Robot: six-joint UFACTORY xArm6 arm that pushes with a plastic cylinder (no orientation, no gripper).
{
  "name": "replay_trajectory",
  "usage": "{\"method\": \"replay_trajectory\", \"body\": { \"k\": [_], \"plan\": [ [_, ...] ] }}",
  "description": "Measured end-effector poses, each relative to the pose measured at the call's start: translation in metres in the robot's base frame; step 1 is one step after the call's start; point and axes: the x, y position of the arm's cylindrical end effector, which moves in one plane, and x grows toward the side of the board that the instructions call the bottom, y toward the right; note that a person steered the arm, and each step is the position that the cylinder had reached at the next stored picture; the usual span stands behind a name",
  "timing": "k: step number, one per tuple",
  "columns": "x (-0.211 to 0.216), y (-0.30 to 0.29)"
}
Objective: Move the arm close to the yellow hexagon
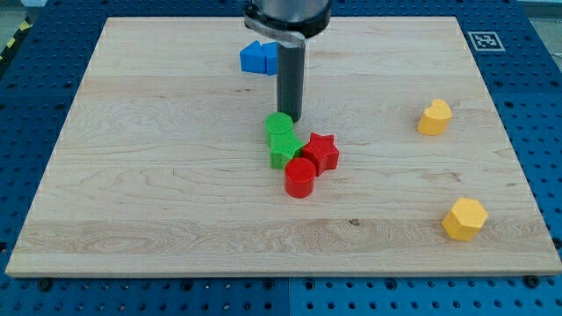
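Hidden or cut off: the arm's dark housing [287, 16] is cut by the view's top edge, so only its lowest part and the straight dark rod [290, 79] show; the rod covers part of the blue block behind it.
Hard to make out: the blue plastic block [256, 58] near the top edge of the surface looks like two pieces side by side, but its exact shape cannot be told.
Writing and labels: no readable words; a black-and-white square marker tag [484, 40] sits just off the top right corner of the surface, on the blue perforated base [536, 96].
Surface: a pale wooden board [158, 175] with visible grain.
End effector: a bare rod with nothing to open or close, so it grasps nothing; my tip [290, 119] rests just behind the green cylinder, very close to it or touching.
Centre cluster: green plastic cylinder [279, 125], a second green block of unclear shape [283, 149] below it, red star block [321, 151] to the right, red cylinder [299, 178] at the bottom, all touching or nearly so.
Task block: the yellow hexagon block [464, 219] lies near the bottom right corner of the surface, well apart from my tip.
Other yellow: a yellow heart-like block [434, 117] sits near the right edge, above the hexagon.
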Motion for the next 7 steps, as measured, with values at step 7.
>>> {"method": "replay_trajectory", "body": {
  "k": [7],
  "plan": [
    [0.046,0.136]
  ]
}}
